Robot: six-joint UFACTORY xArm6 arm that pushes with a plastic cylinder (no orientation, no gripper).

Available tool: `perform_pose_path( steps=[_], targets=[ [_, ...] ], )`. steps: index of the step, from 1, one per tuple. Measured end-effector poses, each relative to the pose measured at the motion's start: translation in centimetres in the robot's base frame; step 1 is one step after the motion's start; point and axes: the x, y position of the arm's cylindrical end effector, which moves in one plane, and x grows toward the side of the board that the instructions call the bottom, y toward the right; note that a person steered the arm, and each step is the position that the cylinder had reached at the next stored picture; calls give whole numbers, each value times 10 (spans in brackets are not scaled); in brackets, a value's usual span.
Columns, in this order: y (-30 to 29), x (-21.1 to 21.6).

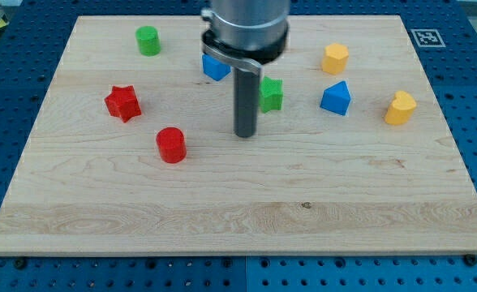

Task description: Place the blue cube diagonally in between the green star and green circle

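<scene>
My tip [246, 134] rests on the wooden worktop [238, 219] near its middle, at the lower end of a straight dark rod; there is no hand on this arm, so nothing is grasped or released. The blue cube [214, 67] lies farther back and a little to the left of the tip, partly hidden behind the arm's grey housing. The green star [271, 93] sits just beside the rod on its right, slightly farther back than the tip. The green circle [148, 40] stands in the far left part of the worktop, well apart from the tip. A red star [122, 103] and a red cylinder [171, 144] lie to the left. On the right are a blue pointed block [336, 98] and two yellow blocks, one farther back [335, 58], one nearer the right edge [400, 108].
</scene>
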Motion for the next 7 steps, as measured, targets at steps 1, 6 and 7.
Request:
perform_pose_path(
  steps=[1, 6, 7],
  targets=[
    [-24, -35],
    [-49, -149],
    [-12, -136]
  ],
)
